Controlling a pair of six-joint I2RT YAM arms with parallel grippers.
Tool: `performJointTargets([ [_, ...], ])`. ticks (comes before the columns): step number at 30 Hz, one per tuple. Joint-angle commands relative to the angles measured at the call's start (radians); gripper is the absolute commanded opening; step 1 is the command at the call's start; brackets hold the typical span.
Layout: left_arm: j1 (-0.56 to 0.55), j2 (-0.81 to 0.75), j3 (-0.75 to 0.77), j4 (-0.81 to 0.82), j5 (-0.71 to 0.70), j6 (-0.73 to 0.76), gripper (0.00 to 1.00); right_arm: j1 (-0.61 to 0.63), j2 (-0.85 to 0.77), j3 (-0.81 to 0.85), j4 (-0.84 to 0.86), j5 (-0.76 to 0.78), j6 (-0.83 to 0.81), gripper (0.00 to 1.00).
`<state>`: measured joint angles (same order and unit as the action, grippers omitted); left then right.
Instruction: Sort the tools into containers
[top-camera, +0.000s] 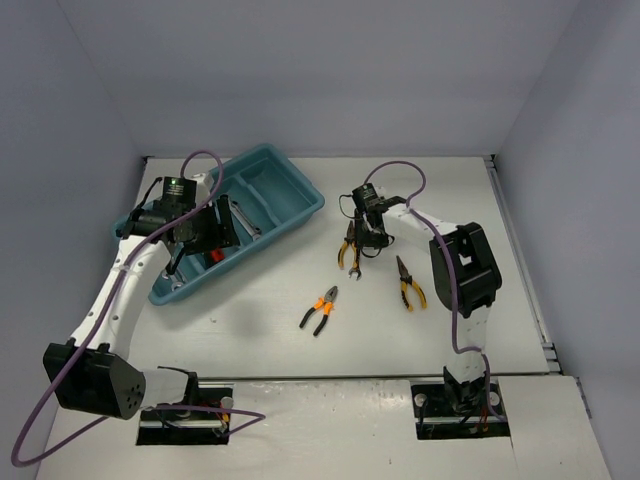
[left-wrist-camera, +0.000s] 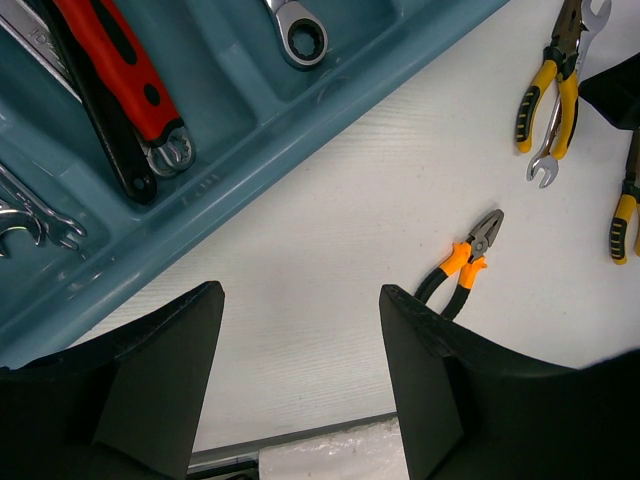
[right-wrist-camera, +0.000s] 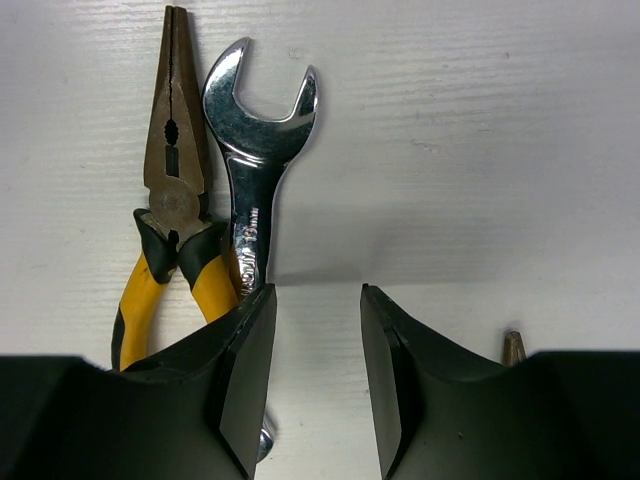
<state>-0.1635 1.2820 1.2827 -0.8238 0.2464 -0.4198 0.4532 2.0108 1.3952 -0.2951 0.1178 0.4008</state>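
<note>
Lying at the white table's (top-camera: 260, 340) far left, the long teal-blue plastic tray (top-camera: 285, 228) holds a red-handled adjustable wrench (left-wrist-camera: 115, 60) and, in the next compartment, a silver ring wrench (left-wrist-camera: 300, 35). The left gripper (left-wrist-camera: 300, 300) hangs over its near rim, jaws wide apart and empty. The right gripper (right-wrist-camera: 318, 300), jaws narrowly apart and gripping nothing, hovers over yellow-handled needle-nose pliers (right-wrist-camera: 175, 190) just beside a silver open-end wrench (right-wrist-camera: 255, 130). Orange-handled pliers (top-camera: 320, 310) lie between the arms.

Silver wrench (right-wrist-camera: 256, 150) lies touching long-nose pliers (right-wrist-camera: 172, 170), no finger room btw them. Bare table (right-wrist-camera: 480, 150) on wrench's other side. R gripper (right-wrist-camera: 315, 295) finger sits over wrench shank. Wide bare strip btw tray (top-camera: 290, 222) & orange pliers (top-camera: 319, 311). Yellow pliers (top-camera: 408, 284) lie apart, room all round.
</note>
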Motion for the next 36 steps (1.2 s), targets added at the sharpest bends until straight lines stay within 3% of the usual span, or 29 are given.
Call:
performJointTargets([
  [1,-0.01,-0.001,0.036,0.029,0.005,0.006,0.61,0.008,-0.09,0.038,0.011,0.039,0.018,0.37],
  [17,-0.021,0.016,0.041,0.029,0.007,0.01,0.61,0.039,-0.032,0.059,0.013,-0.048,0.013,0.37],
  [36,-0.028,0.0,0.021,0.028,0.011,0.004,0.61,0.048,-0.036,0.062,0.013,0.009,0.044,0.36],
])
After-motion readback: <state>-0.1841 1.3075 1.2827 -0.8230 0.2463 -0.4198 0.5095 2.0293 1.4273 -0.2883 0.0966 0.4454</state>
